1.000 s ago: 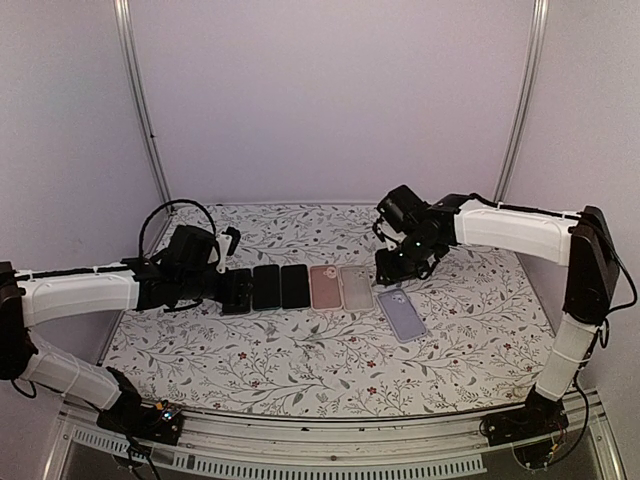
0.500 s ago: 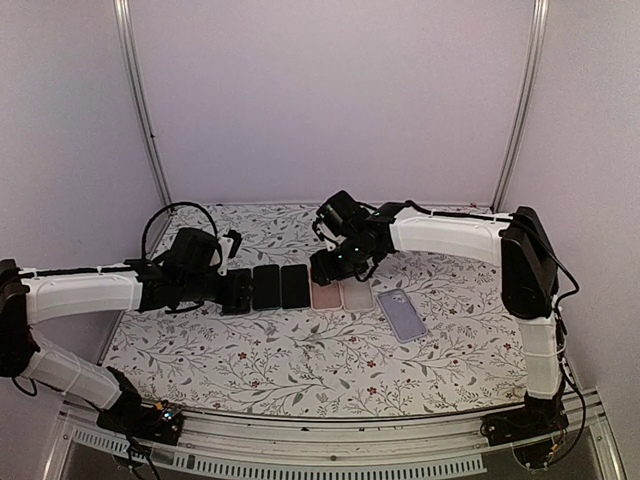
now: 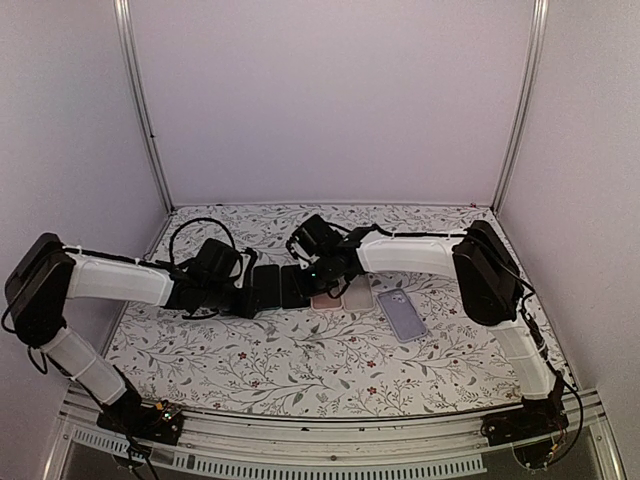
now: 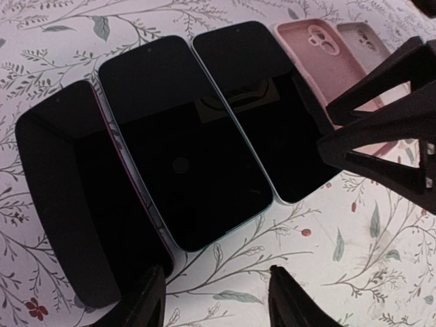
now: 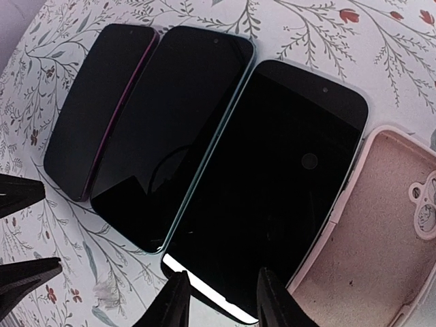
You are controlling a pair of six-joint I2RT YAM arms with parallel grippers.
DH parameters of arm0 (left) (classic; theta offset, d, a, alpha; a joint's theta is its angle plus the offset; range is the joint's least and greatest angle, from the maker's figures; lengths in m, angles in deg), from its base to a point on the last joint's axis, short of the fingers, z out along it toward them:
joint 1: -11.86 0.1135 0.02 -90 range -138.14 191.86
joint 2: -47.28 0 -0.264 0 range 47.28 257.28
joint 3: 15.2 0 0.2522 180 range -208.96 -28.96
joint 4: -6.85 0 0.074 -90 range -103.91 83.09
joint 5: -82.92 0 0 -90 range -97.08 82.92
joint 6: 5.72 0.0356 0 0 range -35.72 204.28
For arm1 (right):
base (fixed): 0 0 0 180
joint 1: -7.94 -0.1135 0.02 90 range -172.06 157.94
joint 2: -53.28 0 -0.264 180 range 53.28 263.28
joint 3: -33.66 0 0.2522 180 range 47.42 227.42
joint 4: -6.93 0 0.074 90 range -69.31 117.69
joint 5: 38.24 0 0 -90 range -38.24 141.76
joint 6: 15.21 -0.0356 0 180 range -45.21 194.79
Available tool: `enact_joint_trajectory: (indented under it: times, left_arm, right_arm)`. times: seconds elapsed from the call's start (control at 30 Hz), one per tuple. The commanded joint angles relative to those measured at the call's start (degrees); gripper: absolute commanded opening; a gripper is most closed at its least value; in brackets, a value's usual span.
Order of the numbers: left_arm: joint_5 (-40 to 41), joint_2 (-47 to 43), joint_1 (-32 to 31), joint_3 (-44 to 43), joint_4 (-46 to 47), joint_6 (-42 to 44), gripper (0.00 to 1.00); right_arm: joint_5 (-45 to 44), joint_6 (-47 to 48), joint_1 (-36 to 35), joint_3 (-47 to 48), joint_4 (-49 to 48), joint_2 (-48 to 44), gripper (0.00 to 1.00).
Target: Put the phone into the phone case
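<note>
Three black phones lie side by side on the floral table: one with a magenta edge (image 4: 68,197), one with a teal edge (image 4: 180,157) and a third (image 4: 266,109) next to a pink case (image 4: 320,61). The pink case (image 5: 375,231) lies open side up and empty. My right gripper (image 5: 221,303) is open, low over the near end of the third phone (image 5: 279,184). My left gripper (image 4: 216,300) is open and empty, just off the teal-edged phone's near end. In the top view the left gripper (image 3: 243,292) and the right gripper (image 3: 308,272) face each other across the phones.
A clear case (image 3: 358,294) lies right of the pink case (image 3: 326,297), and a lavender case (image 3: 401,314) lies further right and nearer. The right gripper's black fingers (image 4: 381,129) show in the left wrist view. White walls enclose the table.
My right arm has swung left from above the lavender case to the row of phones. My left gripper has moved down, closer to the phones.
</note>
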Motion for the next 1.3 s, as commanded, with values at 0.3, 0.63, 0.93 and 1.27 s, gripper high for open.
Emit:
enact_joint_trajectory:
  times: [0.3, 0.63, 0.93, 1.27]
  left_arm:
    - [6.8, 17.67, -0.67, -12.76, -6.07, 3.26, 0.45]
    - [15.15, 16.97, -0.16, -9.37, -10.38, 1.69, 0.44]
    - [10.74, 9.23, -0.05, -6.1, -5.17, 2.49, 0.45]
    - [6.3, 2.56, 0.0, -3.81, -4.05, 3.17, 0.49]
  right_arm:
    - [-3.78, -1.98, 1.95, -7.41, -2.3, -0.46, 0.28]
    - [-7.97, -0.18, 3.86, -11.7, -1.12, -2.77, 0.28]
    - [-4.8, -0.11, 2.18, -3.04, -0.19, 1.24, 0.57]
    - [-12.51, 0.09, -0.71, 9.08, 2.56, 11.08, 0.99]
